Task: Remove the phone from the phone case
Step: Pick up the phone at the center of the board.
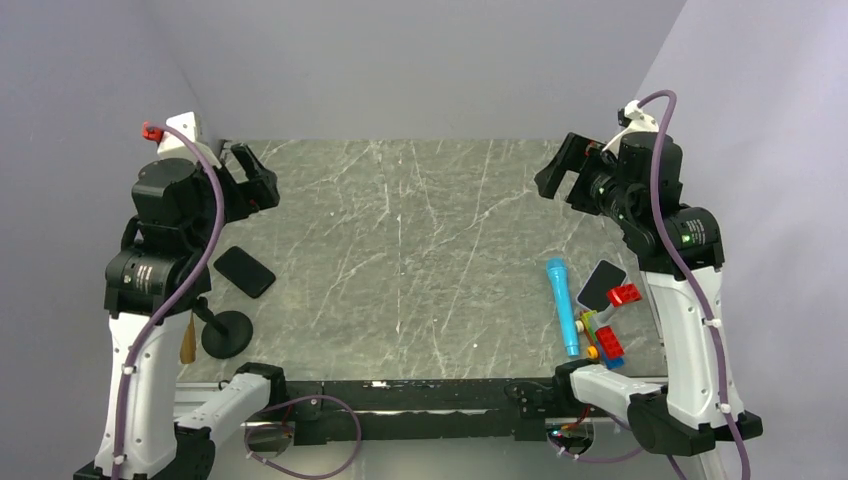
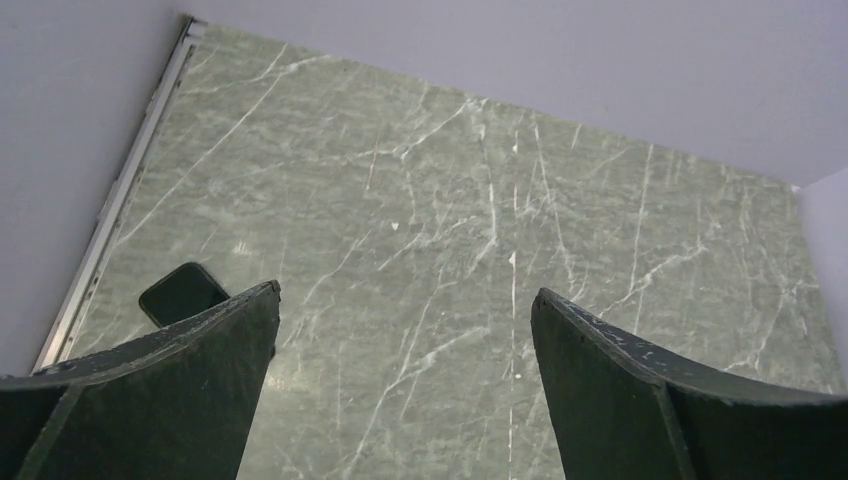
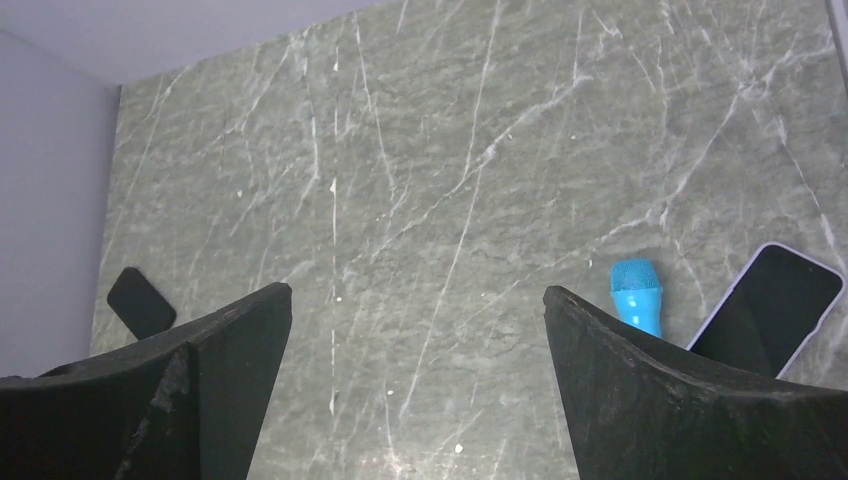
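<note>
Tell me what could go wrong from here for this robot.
1. Two phone-like things lie flat: a dark slab on the left, a pale-rimmed phone on the right. It might go for the wrong one.
2. The pale-rimmed phone sits crowded beside a blue toy microphone and red bricks; the open right claw could knock them while reaching in.
</note>
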Tool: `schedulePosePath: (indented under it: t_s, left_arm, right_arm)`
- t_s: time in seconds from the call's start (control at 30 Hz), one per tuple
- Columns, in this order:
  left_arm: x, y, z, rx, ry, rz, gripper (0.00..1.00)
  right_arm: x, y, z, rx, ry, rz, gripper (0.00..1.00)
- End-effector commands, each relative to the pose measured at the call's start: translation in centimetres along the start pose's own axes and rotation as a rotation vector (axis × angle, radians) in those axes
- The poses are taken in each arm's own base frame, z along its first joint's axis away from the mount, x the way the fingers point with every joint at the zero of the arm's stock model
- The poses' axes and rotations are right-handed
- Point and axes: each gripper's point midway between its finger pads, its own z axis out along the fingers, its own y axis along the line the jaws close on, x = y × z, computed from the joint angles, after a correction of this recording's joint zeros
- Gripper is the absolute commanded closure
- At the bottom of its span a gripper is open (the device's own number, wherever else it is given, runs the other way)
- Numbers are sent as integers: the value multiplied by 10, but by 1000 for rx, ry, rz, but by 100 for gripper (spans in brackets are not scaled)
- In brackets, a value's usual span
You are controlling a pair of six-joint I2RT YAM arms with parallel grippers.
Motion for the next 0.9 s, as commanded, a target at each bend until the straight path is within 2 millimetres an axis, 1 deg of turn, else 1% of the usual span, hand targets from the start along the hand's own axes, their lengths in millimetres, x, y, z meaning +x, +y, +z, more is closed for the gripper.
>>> schedulePosePath:
  t_s: [0.0, 0.1, 0.23, 0.33, 0.5, 0.57, 0.6, 0.67, 0.77, 0.87]
  left_arm:
    - [11, 10, 10, -77, 53, -19, 1]
    - [26, 18, 19, -131, 106, -29, 1]
    - [54, 24, 36, -196, 214, -49, 1]
    - [81, 27, 51, -266, 321, -34, 1]
    - [135, 33, 78, -382, 515, 13, 1]
    - [162, 40, 91, -437, 604, 40, 1]
    - [169, 43, 96, -454, 620, 53, 1]
    - [191, 53, 110, -499, 681, 93, 1]
    - [215, 75, 124, -595, 756, 112, 1]
    - [236, 101, 134, -684, 815, 119, 1]
  right_arm:
    - [3, 5, -1, -29, 9, -11, 0]
    - [2, 8, 0, -46, 14, -21, 0]
    - [5, 11, 6, -59, 35, -34, 0]
    - [11, 20, 9, -114, 66, -41, 0]
    - [15, 25, 10, -148, 77, -49, 0]
    - [17, 27, 10, -160, 82, -53, 0]
    - [18, 28, 10, -165, 87, -55, 0]
    - [20, 32, 11, -179, 96, -57, 0]
    - [22, 39, 12, -202, 107, -66, 0]
    - [23, 43, 13, -214, 112, -81, 0]
